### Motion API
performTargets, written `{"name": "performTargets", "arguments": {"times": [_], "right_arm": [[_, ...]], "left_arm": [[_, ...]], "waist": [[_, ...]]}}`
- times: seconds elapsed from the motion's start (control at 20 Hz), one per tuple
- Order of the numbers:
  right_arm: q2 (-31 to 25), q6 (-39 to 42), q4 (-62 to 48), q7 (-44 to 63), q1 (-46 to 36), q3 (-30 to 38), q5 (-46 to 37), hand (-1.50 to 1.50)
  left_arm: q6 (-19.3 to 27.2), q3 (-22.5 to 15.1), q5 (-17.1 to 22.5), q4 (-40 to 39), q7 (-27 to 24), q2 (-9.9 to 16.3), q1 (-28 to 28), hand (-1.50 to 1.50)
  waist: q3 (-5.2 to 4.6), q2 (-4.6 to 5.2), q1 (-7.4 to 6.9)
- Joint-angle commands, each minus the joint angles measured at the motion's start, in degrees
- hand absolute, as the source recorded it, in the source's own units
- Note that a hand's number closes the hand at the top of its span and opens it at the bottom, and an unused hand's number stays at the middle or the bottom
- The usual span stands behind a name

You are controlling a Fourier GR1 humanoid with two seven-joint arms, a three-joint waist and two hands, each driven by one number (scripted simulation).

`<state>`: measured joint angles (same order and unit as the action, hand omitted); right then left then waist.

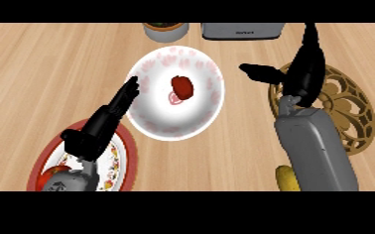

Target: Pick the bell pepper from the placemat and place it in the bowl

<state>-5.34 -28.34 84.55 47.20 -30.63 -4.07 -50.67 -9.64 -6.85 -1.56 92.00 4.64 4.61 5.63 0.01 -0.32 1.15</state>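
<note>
So the small red bell pepper (pixel 181 86) is sitting right in the middle of the white round bowl with faint pink speckles around its rim (pixel 209 110), on the light wooden counter (pixel 66 64). Nothing is touching it.

The black right hand (pixel 296 74) is over at the right, above the brown round placemat with the ornate cut-out pattern (pixel 351 109). Its fingers are straight and pointing up toward the far edge, thumb stuck out to the left toward the bowl, holding nothing. The grey right forearm (pixel 315 148) covers a good chunk of the placemat's left side.

The black left hand (pixel 102 124) is on the bowl's left side, fingers straight and together, tips just at the bowl's rim, can't tell if they actually touch it. It's empty too. Under it there's a round plate with a red rim and a fruit pattern (pixel 124 166), partly hidden by the hand and forearm.

Other stuff: a yellow rounded thing (pixel 287 179) peeking out beside the right forearm at the bottom, a light-coloured pot with something dark inside (pixel 165 29) at the far edge, and a grey boxy appliance (pixel 242 30) next to it.
</note>
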Motion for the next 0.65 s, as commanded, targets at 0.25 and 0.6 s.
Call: {"name": "performTargets", "arguments": {"times": [0.25, 0.6], "right_arm": [[-9.25, 1.36, 23.47, -8.75, 22.27, 9.42, 15.17, -1.50], [-10.53, 5.73, 30.46, -22.07, 38.62, 16.86, 31.52, -1.50]], "left_arm": [[-0.93, 2.46, 2.01, -0.05, 2.76, 0.59, 3.41, 0.00], [-1.77, -1.15, -0.05, 4.98, -0.27, -0.01, -4.05, 0.00]], "waist": [[0.05, 0.07, 0.09], [0.03, 0.12, -0.79]]}}
